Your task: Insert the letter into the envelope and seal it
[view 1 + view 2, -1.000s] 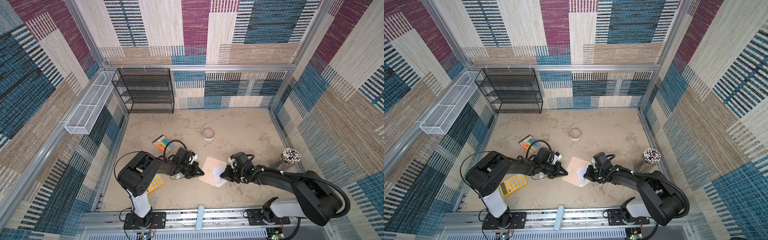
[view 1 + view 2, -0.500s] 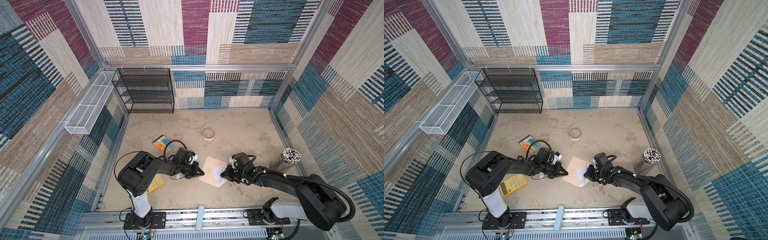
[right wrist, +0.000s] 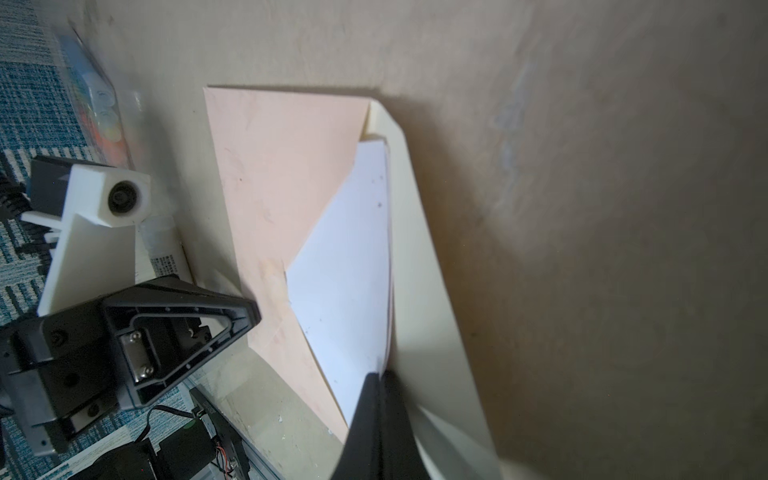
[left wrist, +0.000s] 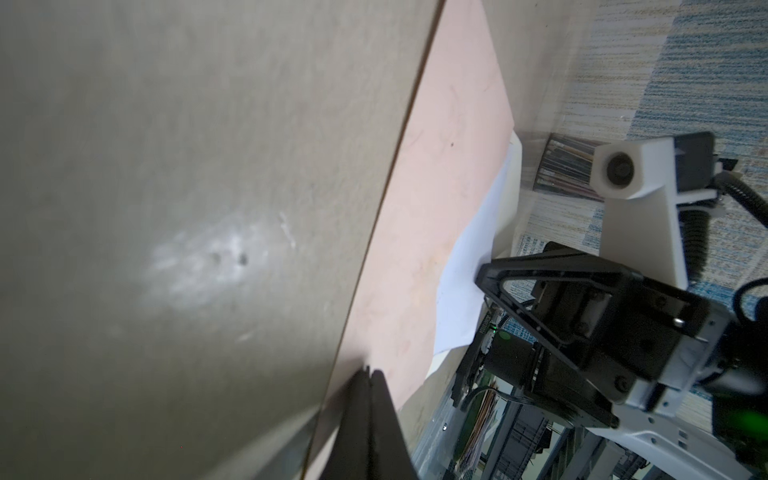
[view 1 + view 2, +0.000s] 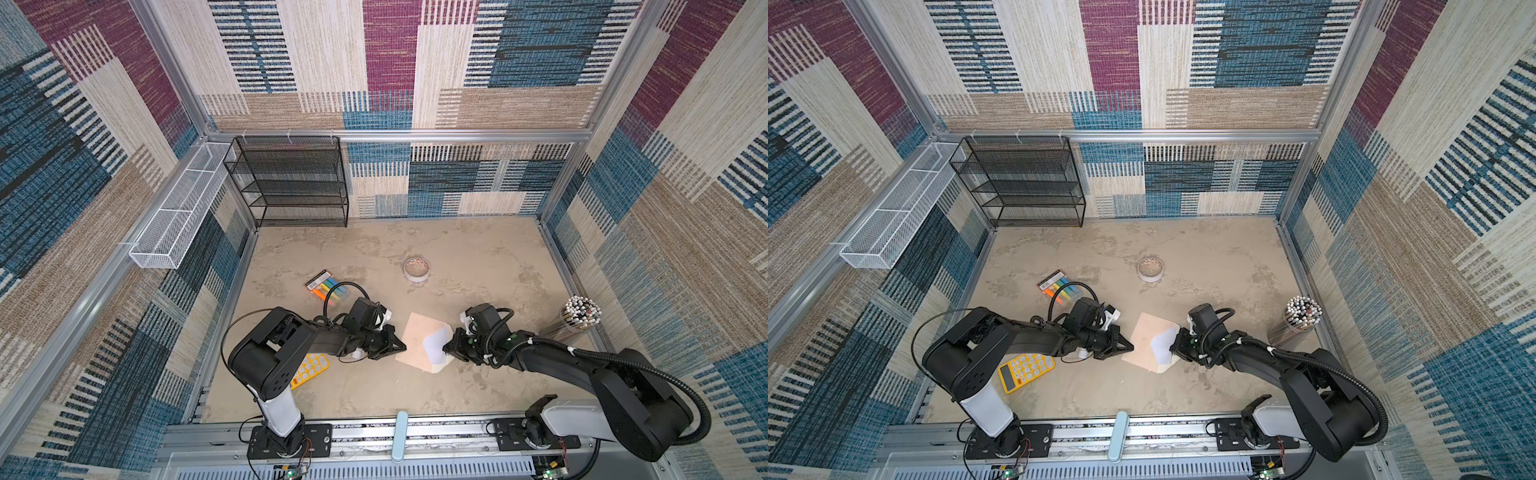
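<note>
Two robot arms meet at a peach envelope (image 5: 413,343) lying flat on the counter (image 5: 374,395).
The white letter (image 5: 434,345) sits partly tucked into the envelope's mouth, with the cream flap (image 3: 419,249) open beside it. The left jaws are closed tight, hold nothing, and rest on the envelope's edge opposite the flap. The right jaws are also closed and touch the letter's outer edge; whether they pinch it is unclear. Since a second ago, papers and jaws have not shifted.
</note>
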